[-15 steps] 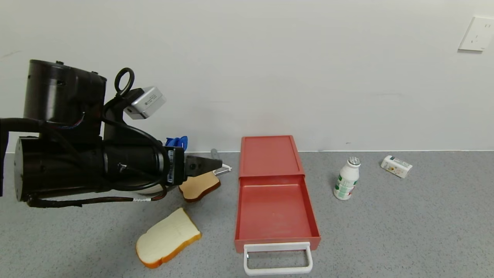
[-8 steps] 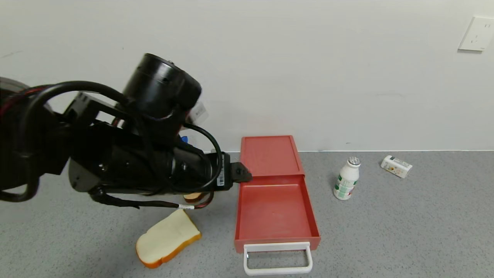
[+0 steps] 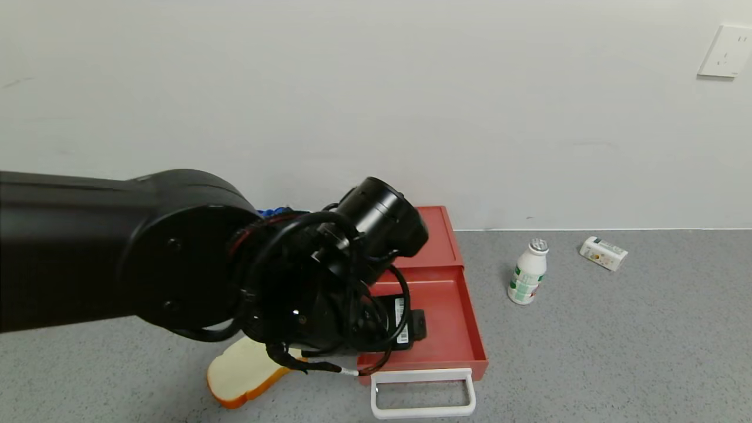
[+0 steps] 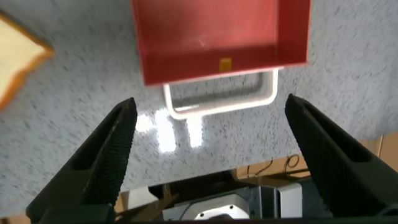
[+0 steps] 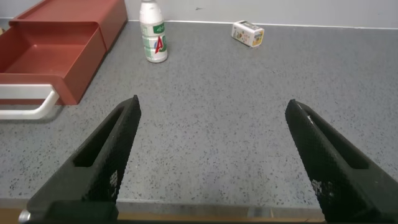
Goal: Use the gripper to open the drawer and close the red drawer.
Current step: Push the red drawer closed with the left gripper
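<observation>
The red drawer [image 3: 437,317] stands pulled out of its flat red box [image 3: 437,235], with its white loop handle [image 3: 422,395] toward the table's front edge. My left gripper [image 3: 414,326] hangs over the drawer's front part, pointing down. In the left wrist view it is open [image 4: 210,102], its fingers spread wide to either side of the handle [image 4: 221,99] and above it, with the drawer front [image 4: 211,43] beyond. My right gripper [image 5: 213,104] is open and empty over bare table near the front edge, to the right of the drawer [image 5: 56,56].
A slice of bread [image 3: 241,370] lies left of the drawer, partly under my left arm. A white bottle [image 3: 527,271] and a small carton [image 3: 603,253] stand to the right of the box. The wall runs right behind the box.
My left arm has swung from the left side of the table, past the bread, to above the open drawer, and the gripper has turned downward. The drawer has not moved.
</observation>
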